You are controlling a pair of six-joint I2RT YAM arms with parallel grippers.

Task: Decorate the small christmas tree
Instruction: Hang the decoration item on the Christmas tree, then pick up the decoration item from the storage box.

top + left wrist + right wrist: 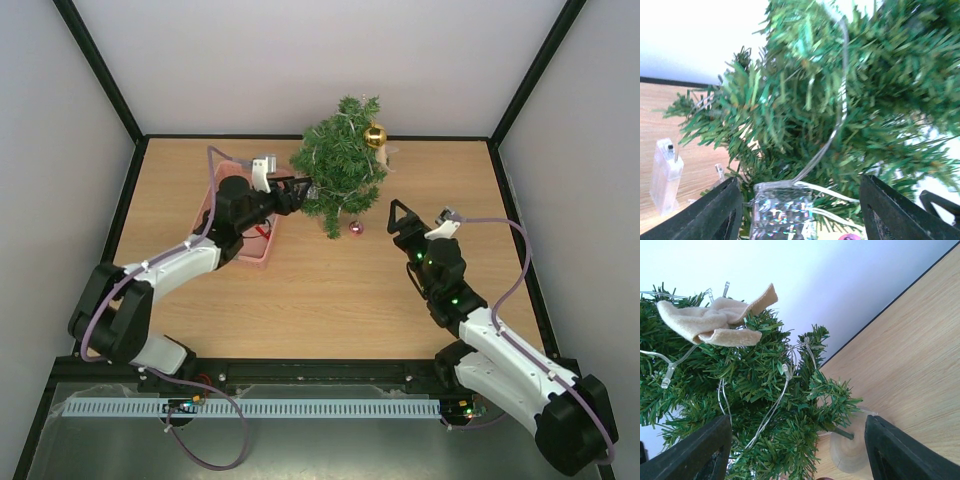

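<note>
The small christmas tree (340, 165) stands at the back middle of the table with a pale light string through its branches, a gold ball (375, 135) near its top and a beige cloth bow (715, 322). My left gripper (298, 190) is at the tree's left side, open. A silver glittery box ornament (782, 212) hangs by its ribbon loop from a branch between the fingers (720, 210), with a gap on each side. My right gripper (398, 218) is open, just right of the tree, facing its round clear base (850, 450).
A pink basket (228, 180) lies under the left arm, left of the tree. A small pink ball (356, 228) rests on the table by the tree's foot. A clear battery box (666, 175) stands on the wood left of the tree.
</note>
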